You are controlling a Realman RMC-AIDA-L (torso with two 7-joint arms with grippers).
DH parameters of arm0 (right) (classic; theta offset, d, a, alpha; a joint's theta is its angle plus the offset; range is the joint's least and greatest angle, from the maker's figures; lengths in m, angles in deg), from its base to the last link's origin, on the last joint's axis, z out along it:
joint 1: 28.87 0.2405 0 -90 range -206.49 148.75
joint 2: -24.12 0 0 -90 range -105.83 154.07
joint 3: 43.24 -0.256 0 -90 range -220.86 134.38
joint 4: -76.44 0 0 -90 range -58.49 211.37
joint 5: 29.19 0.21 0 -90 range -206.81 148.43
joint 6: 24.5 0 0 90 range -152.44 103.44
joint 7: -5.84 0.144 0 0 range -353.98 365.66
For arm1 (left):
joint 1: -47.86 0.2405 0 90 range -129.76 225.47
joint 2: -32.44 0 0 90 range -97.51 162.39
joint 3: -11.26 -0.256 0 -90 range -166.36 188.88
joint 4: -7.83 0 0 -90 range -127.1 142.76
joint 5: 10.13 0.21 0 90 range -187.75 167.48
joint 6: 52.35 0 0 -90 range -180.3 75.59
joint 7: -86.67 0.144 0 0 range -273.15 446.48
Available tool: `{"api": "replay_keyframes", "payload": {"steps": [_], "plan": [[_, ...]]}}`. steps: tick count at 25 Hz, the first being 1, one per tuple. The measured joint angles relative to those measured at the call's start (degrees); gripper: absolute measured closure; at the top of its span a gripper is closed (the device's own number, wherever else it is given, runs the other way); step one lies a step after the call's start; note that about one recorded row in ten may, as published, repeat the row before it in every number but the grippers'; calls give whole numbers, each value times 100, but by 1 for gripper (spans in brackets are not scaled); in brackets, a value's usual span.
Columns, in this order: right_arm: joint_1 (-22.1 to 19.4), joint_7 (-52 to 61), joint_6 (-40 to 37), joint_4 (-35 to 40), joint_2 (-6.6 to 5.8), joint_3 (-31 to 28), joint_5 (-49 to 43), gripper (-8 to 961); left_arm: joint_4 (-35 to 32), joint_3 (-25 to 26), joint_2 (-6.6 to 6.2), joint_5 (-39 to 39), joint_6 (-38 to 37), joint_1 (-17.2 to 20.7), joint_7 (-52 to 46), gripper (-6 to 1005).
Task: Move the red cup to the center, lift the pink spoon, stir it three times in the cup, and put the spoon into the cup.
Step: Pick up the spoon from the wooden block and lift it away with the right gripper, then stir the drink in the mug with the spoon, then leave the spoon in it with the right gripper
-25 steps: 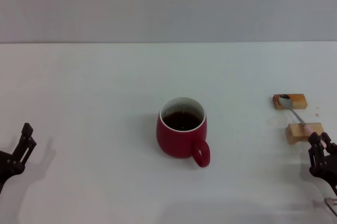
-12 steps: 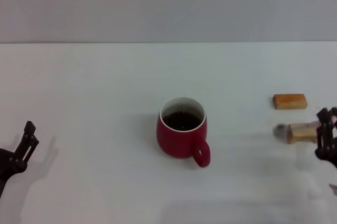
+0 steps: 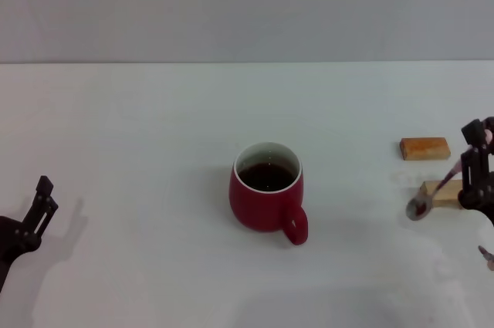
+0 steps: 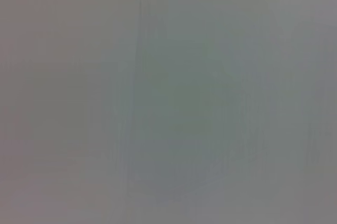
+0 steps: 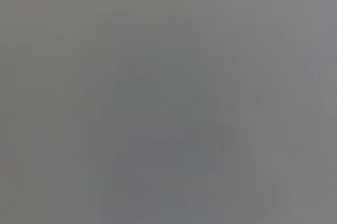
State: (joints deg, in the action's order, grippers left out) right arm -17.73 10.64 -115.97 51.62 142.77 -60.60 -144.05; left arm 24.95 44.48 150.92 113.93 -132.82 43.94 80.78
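Now counted: one red cup [image 3: 266,196] mid-table, one pink spoon [image 3: 434,194] clenched in right gripper [image 3: 475,167] near right edge, two wooden blocks [image 3: 424,148]; left gripper [image 3: 38,206] open.

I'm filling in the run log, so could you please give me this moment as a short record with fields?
cup: red cup upright mid-table, dark liquid inside, handle toward the robot
spoon: pink spoon off the table, bowl hanging down, held at the handle
right gripper: right gripper shut on the spoon, far right of the cup
left gripper: left gripper idle at the near left edge
other items: two wooden blocks right of the cup
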Motion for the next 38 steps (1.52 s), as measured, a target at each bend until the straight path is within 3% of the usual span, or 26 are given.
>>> {"api": "replay_keyframes", "payload": {"steps": [8,18,22,38], "plan": [[221,20,-352,-440,8,-6,-306,942,11,14,0,-1,-4,-21,-3,140],[1198,464,-191,-486,33,30,-521,942,-1,42,0,-6,-54,10,-8,139],[1371,465,76,-495,52,52,-573,942,-4,22,0,-6,-56,-11,-9,139],[1622,433,953,-433,76,65,-651,943,40,18,18,-5,-57,-36,-9,140]]}}
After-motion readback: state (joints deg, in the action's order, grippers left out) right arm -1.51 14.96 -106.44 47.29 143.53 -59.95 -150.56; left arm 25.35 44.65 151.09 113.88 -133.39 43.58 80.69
